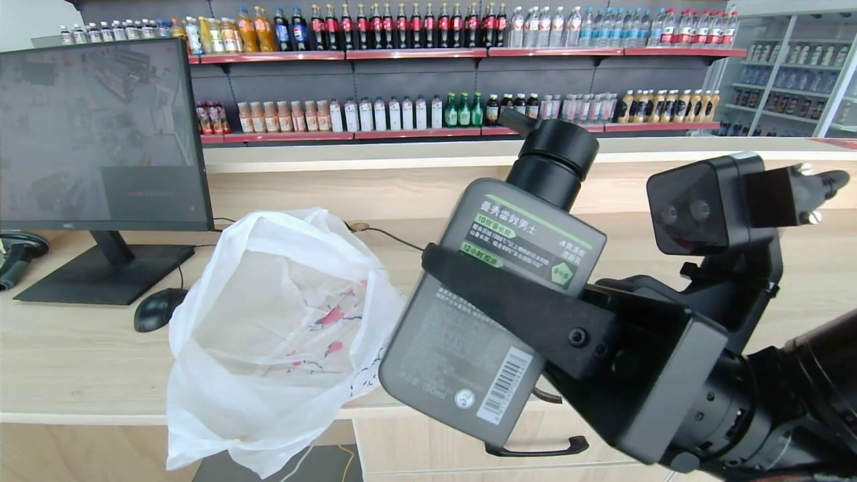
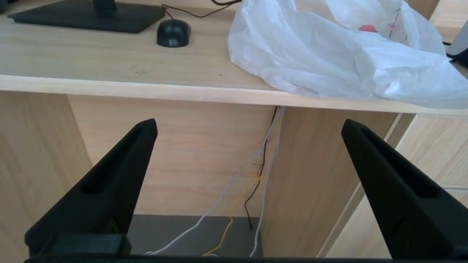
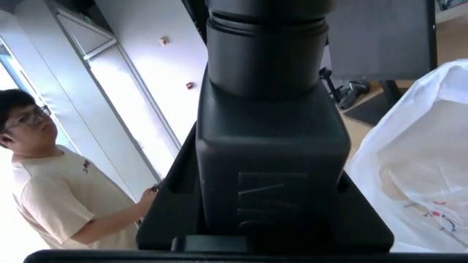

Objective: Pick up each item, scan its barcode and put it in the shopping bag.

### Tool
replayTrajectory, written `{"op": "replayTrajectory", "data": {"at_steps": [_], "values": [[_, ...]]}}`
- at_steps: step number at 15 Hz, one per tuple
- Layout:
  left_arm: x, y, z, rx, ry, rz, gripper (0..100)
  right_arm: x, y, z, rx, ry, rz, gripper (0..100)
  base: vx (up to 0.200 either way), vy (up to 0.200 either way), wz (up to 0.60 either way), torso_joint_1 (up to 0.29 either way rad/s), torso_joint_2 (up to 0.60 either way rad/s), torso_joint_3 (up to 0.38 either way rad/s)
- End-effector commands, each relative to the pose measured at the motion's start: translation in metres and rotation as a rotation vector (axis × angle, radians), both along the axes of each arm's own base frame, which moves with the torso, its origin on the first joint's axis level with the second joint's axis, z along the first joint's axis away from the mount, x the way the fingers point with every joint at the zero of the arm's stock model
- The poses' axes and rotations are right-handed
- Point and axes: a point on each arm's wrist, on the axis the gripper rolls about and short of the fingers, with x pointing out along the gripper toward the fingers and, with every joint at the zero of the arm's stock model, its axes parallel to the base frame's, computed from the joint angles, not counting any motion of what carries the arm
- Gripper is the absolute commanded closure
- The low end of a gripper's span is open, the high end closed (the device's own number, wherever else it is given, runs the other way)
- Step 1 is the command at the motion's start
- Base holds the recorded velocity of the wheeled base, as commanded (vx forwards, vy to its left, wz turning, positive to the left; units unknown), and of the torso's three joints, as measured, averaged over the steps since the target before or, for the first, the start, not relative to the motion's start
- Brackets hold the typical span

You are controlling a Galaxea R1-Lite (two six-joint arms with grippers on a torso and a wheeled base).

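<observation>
The right gripper (image 1: 482, 288) clamps a dark grey pump bottle (image 1: 448, 355) across its waist, above the worktop (image 1: 80, 348) beside the shopping bag (image 1: 268, 335). Stiff, slick plastic, probably hefty: the flat sides suit gripping. The left gripper (image 2: 248, 131) hangs open.

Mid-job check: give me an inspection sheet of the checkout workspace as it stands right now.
Surface: wooden counter, with the bag overhanging its front edge.
Job's things: dark pump bottle held up and tilted to the right of the bag, barcode label facing the head camera; white shopping bag standing open on the counter.
Clutter: monitor and mouse to the left of the bag.
Grippers: right gripper shut on the pump bottle; left gripper open and empty, low in front of the counter.
Cables: mouse cable on the counter; thin wires hanging beneath it.
Surroundings: shelves of drinks behind.
</observation>
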Motion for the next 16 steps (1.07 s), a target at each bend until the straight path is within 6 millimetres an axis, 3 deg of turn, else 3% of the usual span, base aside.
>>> {"op": "replayTrajectory", "data": {"at_steps": [1, 9, 16], "values": [[0.000, 0.000, 0.000, 0.000, -0.001, 0.000, 0, -0.001, -0.002, 0.003, 0.009, -0.010, -0.001, 100, 0.000, 0.000, 0.00, 0.000, 0.00, 0.000], [0.000, 0.000, 0.000, 0.000, -0.001, 0.000, 0, 0.000, 0.002, -0.006, -0.039, -0.059, -0.032, 100, 0.000, 0.000, 0.00, 0.000, 0.00, 0.000], [0.000, 0.000, 0.000, 0.000, -0.001, 0.000, 0, 0.015, 0.004, -0.024, -0.162, -0.252, -0.179, 100, 0.000, 0.000, 0.00, 0.000, 0.00, 0.000]]}}
